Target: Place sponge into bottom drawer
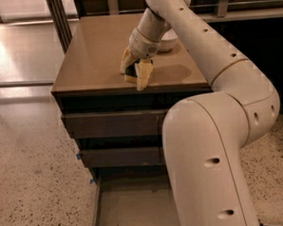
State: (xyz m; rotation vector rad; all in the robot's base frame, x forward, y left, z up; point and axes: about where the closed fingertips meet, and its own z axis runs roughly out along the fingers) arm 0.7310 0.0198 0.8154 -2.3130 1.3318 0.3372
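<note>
Setting: a speckled stone floor, with a brown cabinet top standing over a stack of drawers; a dark upright post rises behind its left rear corner. Item one – the robot arm, pale and bulky, fills the right foreground and reaches back over the cabinet, hiding the right part of everything below it. Item two – the gripper, lowered onto the cabinet top near its front edge, its yellowish fingers pressed in against the sponge. Only a dark patch and a sliver of yellow show between them, and the sponge's shape is otherwise hard to make out. Whether it rests on the surface or is lifted just clear cannot be told. Item three: a white bowl farther back on the top, mostly covered by the wrist. Item four: two dark-brown drawer fronts, upper and lower, both pushed in. Item five: the bottom drawer, pulled out at floor level, its flat grey floor and left wall showing; its right side is behind the arm and its front is cut off by the frame edge.
</note>
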